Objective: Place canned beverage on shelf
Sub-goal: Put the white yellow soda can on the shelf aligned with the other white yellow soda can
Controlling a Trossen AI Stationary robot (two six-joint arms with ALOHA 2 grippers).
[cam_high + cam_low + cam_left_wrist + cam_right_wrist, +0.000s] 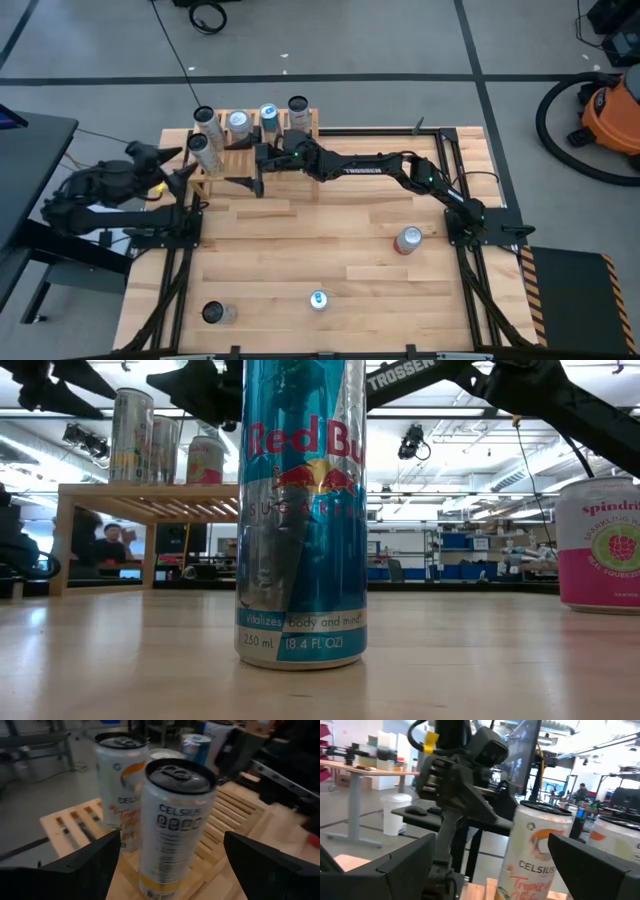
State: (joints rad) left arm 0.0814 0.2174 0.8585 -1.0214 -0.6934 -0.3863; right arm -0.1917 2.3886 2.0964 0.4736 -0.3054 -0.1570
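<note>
Left gripper (170, 865) is spread w/ an upright Celsius can (175, 825) just ahead of its fingers on the shelf (235, 160), not pinched. Right gripper (250, 168) is spread too, just beside the shelf. Loose cans are well apart; red can (407, 240) is nearer right arm.

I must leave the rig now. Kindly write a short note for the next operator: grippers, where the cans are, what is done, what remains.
Left gripper: open, at the shelf's left end, fingers just short of a white Celsius can standing on the slats; no grip.
Right gripper: open and empty, reaching across to the shelf front.
Done: five cans stand on the shelf.
Left: three cans on the table, namely the pink Spindrift can at right, the blue Red Bull can near the front edge, and a dark-topped can at front left.
</note>
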